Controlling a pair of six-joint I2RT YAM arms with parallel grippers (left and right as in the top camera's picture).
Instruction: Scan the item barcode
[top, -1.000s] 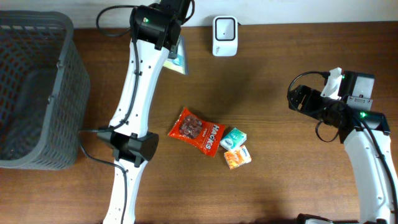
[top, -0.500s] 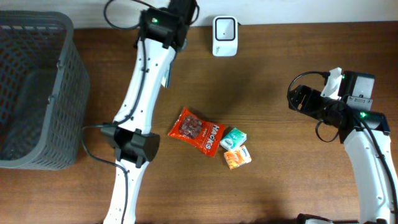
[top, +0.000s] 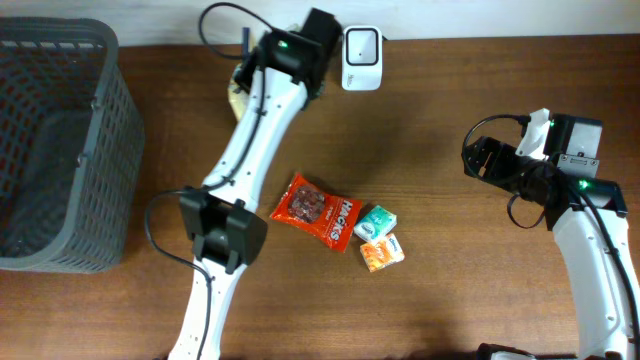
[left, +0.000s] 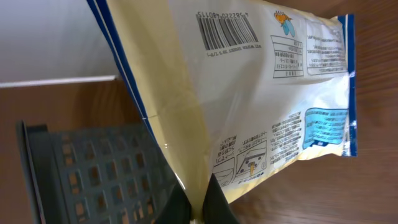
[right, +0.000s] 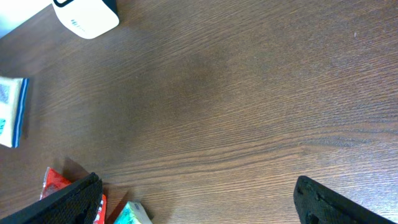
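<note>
A: Swung right since a second ago: the left arm's wrist now sits just beside the scanner (top: 361, 45) at the far edge of the table (top: 450, 90).
B: Closer in?
A: Orange pack (top: 383, 252), teal pack (top: 375, 223) touching it, red candy pack (top: 318, 210) alongside. Right gripper (right: 198, 204) hangs wide open, empty, well off to the right.
B: And the item?
A: Left gripper (left: 198, 204) is clamped on the edge of the yellow bag (left: 249, 93), held up near the scanner. Its barcode (left: 226, 31) faces the wrist camera. Basket (top: 50, 150) stands far left.
</note>
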